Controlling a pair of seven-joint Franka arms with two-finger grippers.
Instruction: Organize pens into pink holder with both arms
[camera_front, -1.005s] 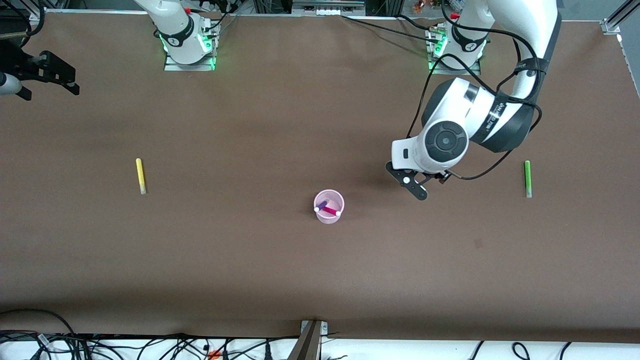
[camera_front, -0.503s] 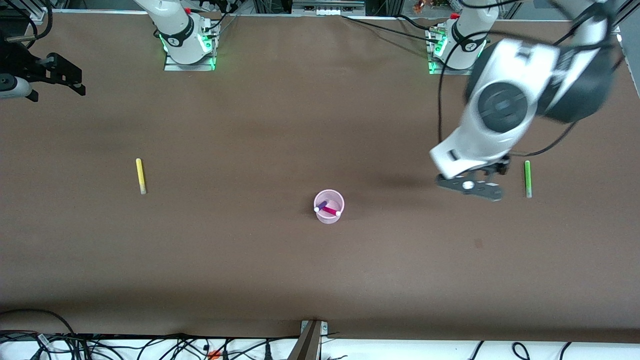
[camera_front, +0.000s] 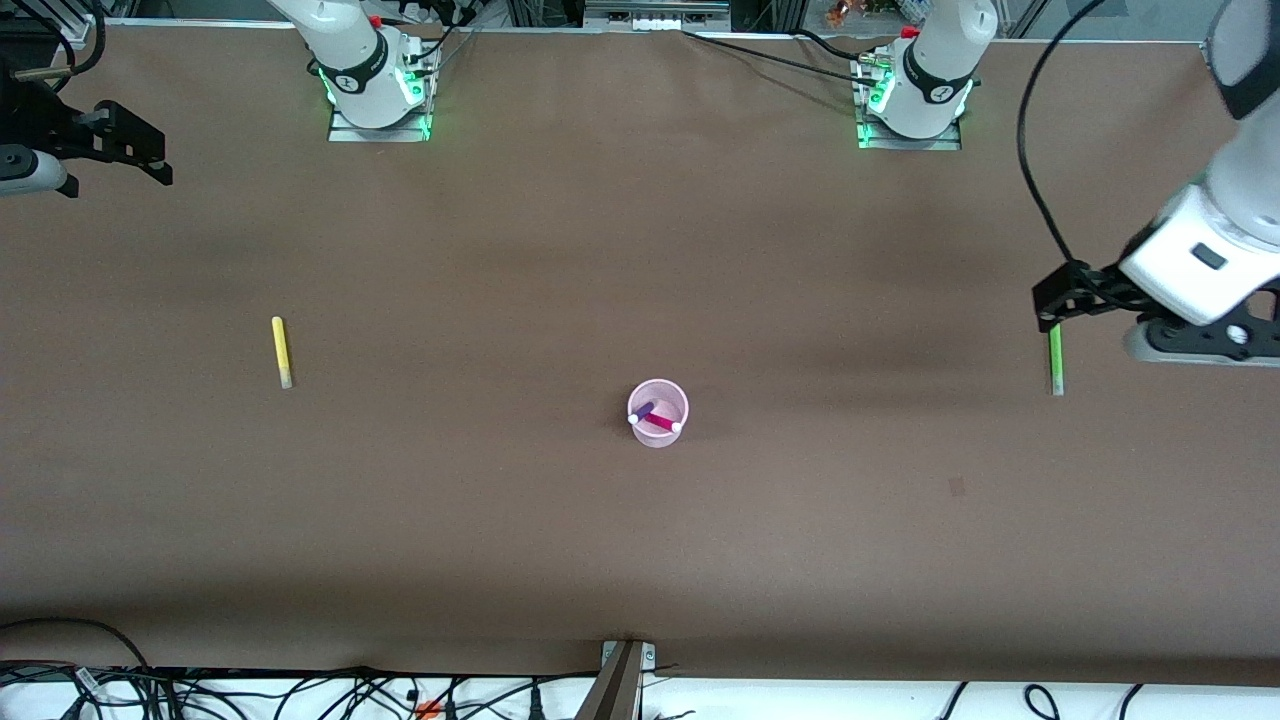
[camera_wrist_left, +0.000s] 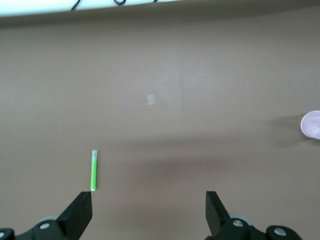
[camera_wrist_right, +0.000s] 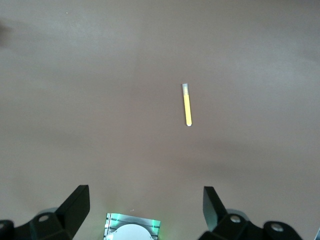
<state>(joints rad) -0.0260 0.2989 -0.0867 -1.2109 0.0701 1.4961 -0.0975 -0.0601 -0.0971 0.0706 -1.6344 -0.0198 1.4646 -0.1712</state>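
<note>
The pink holder (camera_front: 658, 434) stands mid-table with the dark purple pen (camera_front: 641, 412) and the magenta pen (camera_front: 662, 423) in it. Its edge shows in the left wrist view (camera_wrist_left: 312, 125). The green pen (camera_front: 1055, 358) lies toward the left arm's end of the table. My left gripper (camera_front: 1200, 347) is open and empty, high over the table beside it; in the left wrist view (camera_wrist_left: 149, 210) the pen (camera_wrist_left: 93, 171) lies just off one fingertip. The yellow pen (camera_front: 282, 352) lies toward the right arm's end. My right gripper (camera_front: 110, 165) is open and empty, high up; its wrist view (camera_wrist_right: 145, 207) shows the yellow pen (camera_wrist_right: 186, 105).
The arm bases (camera_front: 378, 85) (camera_front: 910, 90) stand along the table's edge farthest from the front camera; the right one shows in the right wrist view (camera_wrist_right: 131, 230). A small pale mark (camera_front: 957, 487) is on the brown table. Cables lie along the edge nearest the front camera.
My left arm has swung away from the pink holder toward the left arm's end of the table, to beside the green pen. My right gripper has shifted only slightly.
</note>
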